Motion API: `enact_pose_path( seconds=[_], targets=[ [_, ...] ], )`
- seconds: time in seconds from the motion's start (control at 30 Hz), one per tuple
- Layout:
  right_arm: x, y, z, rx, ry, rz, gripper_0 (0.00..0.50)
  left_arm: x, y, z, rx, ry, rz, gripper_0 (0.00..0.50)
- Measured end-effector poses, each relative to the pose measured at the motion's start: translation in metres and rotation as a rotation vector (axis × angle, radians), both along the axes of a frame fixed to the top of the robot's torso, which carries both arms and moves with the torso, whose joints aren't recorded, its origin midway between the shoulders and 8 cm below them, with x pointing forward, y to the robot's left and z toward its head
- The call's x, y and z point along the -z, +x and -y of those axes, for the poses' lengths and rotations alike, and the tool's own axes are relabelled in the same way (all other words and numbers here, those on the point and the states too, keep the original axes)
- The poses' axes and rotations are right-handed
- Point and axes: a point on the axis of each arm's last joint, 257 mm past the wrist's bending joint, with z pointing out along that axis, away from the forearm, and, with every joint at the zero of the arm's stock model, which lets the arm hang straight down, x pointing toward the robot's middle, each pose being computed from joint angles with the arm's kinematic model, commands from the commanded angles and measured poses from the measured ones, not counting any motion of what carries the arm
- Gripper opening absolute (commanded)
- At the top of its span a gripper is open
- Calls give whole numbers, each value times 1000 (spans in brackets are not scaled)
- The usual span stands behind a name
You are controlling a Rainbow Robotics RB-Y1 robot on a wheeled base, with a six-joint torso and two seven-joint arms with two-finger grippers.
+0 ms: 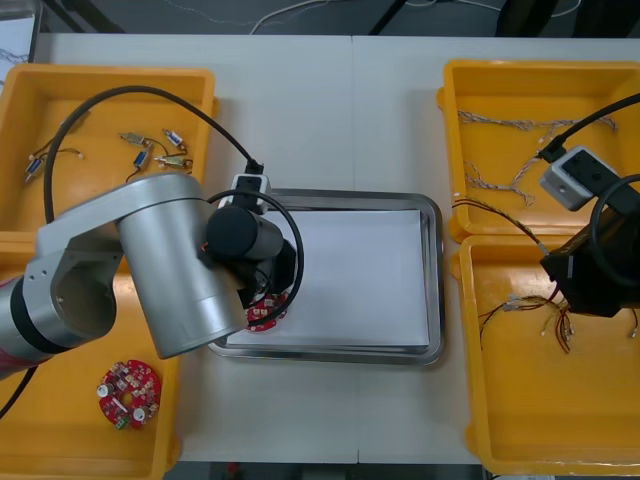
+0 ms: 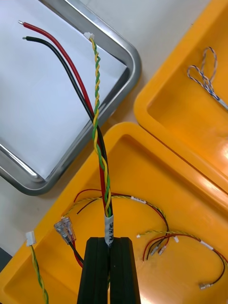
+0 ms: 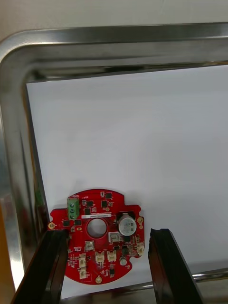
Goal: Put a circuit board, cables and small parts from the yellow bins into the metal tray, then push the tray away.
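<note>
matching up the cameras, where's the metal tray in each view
Front view: metal tray mid-table, between the yellow bins.
Right wrist view: its corner beyond the cable bundle held in the right claw.
Left wrist view: its rim beyond the circuit board.
Shared landmark: the tray's white inside.

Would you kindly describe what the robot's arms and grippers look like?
The left arm has fat silver cylindrical links, a black wrist joint and a looping black cable. The right wrist is black, with a small grey box and a black cable. The left gripper and right gripper have flat, black, bar-like fingers.
</note>
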Motion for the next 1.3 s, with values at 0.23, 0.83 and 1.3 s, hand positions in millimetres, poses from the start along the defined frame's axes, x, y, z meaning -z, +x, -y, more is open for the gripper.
enact_pose_path(
  seconds=[0.23,0.83,1.3],
  targets=[
    [4,4,-30,-94,-62,11,0,-38,-9,-35,-32,-3,-52,500],
    [51,27,-85,-385,-359,-1,0,-118,12,-131,-50,62,-85,500],
    [96,52,-130,-718,-536,70,0,-105,50,-196,-40,170,-141,500]
  ],
)
